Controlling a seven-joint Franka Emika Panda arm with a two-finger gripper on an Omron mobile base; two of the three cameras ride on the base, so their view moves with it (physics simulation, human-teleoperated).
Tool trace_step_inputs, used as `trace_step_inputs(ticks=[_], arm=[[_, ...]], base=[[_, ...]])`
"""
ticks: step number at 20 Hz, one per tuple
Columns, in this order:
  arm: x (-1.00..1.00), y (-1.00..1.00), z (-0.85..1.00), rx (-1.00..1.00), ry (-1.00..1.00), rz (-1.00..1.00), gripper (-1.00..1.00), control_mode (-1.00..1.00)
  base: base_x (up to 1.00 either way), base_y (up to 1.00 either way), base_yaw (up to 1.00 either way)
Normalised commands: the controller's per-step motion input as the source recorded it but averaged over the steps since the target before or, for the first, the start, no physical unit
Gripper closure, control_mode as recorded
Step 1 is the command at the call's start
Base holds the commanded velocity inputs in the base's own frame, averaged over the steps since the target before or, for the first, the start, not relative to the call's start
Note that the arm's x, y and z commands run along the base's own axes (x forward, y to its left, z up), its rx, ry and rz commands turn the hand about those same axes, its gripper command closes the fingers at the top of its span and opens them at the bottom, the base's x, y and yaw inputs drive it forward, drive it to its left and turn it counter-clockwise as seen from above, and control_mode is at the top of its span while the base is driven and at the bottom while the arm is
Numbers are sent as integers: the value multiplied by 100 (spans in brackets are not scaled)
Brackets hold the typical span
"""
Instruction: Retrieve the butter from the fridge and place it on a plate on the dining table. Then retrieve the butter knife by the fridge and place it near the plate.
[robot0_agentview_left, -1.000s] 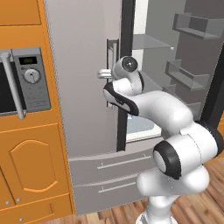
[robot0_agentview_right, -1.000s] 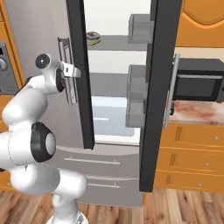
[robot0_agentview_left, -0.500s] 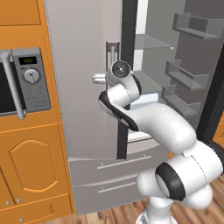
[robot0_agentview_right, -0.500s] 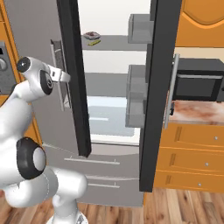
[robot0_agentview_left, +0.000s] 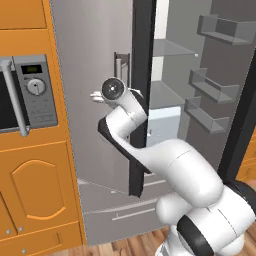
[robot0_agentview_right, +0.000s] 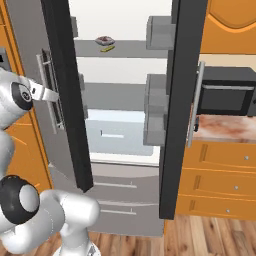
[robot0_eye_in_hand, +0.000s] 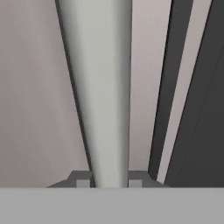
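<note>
Fridge (robot0_agentview_right: 125, 125) door handle (robot0_eye_in_hand: 98, 87) in pincer (robot0_eye_in_hand: 109, 181) grip

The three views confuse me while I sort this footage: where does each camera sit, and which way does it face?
Left base view: behind the arm, to its left, facing the fridge; the white arm rises from lower right.
Right base view: behind-right, looking into the open fridge, the butter on a shelf; arm at lower left.
Hand view: on the hand, along the gripper shut on the door handle.
Both base views share fridge and arm.
</note>
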Motion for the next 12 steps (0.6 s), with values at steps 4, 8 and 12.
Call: trace_step_inputs(ticks=[4, 8, 12], arm=[[-63, 55, 0, -2, 0, -15, 100, -100], [-43, 55, 0, -3, 0, -16, 100, -100], [-17, 52, 0, -2, 0, -19, 100, -100]], base=[[0, 0, 0], [0, 0, 0], [0, 0, 0]])
